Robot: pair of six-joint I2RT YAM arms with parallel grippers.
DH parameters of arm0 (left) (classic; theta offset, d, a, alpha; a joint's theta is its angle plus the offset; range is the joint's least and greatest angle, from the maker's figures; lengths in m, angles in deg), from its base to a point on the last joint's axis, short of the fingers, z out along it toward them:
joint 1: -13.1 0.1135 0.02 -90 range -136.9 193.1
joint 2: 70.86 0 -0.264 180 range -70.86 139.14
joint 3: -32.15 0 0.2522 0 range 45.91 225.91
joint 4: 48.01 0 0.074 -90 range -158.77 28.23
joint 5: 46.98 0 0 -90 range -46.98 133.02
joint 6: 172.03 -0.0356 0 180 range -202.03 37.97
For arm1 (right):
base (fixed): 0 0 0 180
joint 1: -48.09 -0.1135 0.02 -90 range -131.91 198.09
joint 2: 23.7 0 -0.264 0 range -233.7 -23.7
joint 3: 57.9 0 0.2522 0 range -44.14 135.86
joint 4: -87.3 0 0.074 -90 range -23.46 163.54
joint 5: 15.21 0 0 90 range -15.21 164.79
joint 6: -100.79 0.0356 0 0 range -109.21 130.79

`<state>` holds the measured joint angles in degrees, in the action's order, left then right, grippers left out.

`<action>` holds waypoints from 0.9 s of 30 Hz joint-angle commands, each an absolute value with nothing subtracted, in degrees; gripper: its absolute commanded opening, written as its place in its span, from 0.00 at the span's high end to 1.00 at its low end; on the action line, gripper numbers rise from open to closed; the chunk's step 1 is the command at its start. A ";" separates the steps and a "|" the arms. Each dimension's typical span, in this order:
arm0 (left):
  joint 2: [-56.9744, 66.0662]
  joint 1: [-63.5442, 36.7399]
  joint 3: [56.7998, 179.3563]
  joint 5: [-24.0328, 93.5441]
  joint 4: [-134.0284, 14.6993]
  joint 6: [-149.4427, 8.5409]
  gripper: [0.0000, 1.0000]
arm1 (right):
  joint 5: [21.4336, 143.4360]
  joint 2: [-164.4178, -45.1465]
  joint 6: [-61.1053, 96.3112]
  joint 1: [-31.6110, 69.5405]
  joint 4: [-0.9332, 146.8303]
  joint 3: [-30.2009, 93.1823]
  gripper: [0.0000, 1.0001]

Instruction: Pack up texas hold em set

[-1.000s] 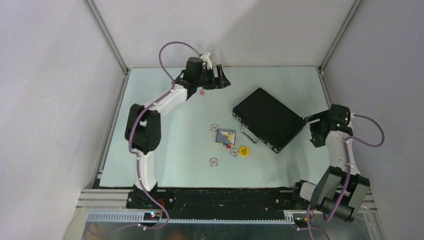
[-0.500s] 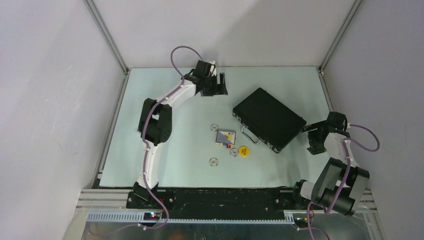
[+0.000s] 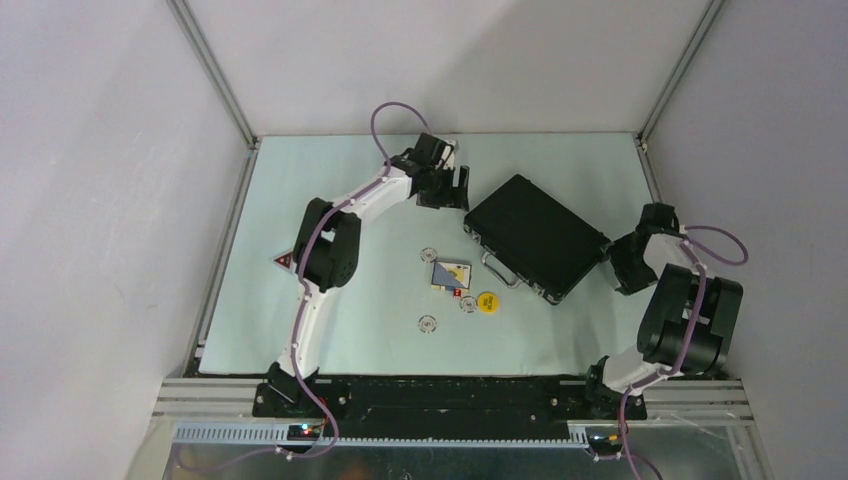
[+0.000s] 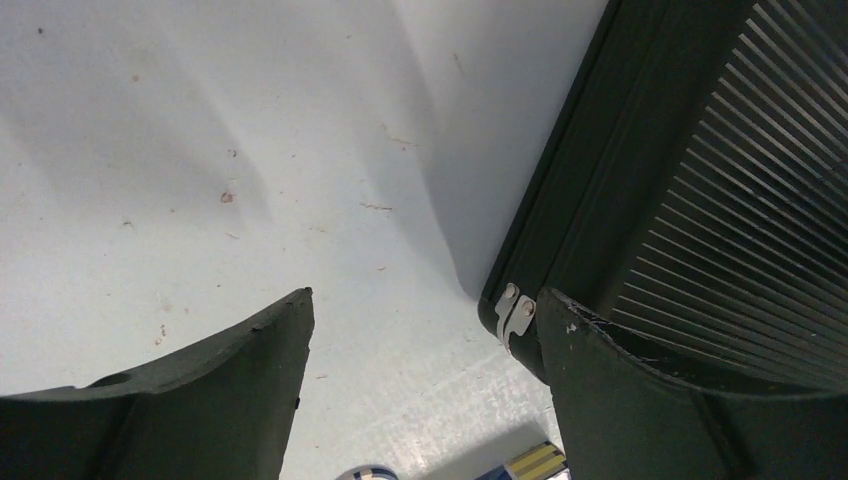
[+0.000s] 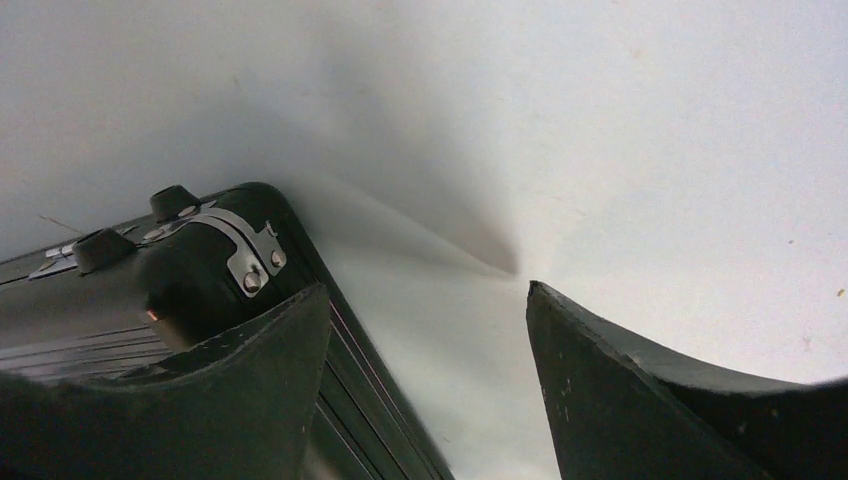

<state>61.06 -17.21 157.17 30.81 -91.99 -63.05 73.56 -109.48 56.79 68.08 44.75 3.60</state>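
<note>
Your table [image 3: 300, 330] carries the closed black case [image 3: 537, 236], lying flat and skewed, right of centre, its handle facing the loose pieces. Your left arm [image 3: 345, 205] stretches far back. The left gripper [image 3: 452, 188] sits at the case's far left corner, jaws apart, one finger just beside a silver bracket [image 4: 515, 315]. Your right arm [image 3: 690, 310] is folded tight. The right gripper [image 3: 622, 262] is at the case's right corner, jaws also apart. Near the handle lie cards [image 3: 457, 270], a yellow disc [image 3: 487, 301], three chips [image 3: 428, 323] and a red die [image 3: 456, 293].
</note>
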 commanded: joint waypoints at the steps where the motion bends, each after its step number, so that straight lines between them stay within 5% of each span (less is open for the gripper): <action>1: 61.16 -16.59 160.11 30.72 -93.24 -65.56 0.13 | 73.30 -113.95 56.60 60.18 47.06 10.58 0.23; 27: 56.23 -13.74 150.74 28.99 -94.88 -65.73 0.13 | 77.59 -121.26 52.41 42.14 46.74 16.81 0.22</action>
<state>59.81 -11.17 152.98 35.31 -91.64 -65.19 64.34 -121.92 52.55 48.74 43.85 17.05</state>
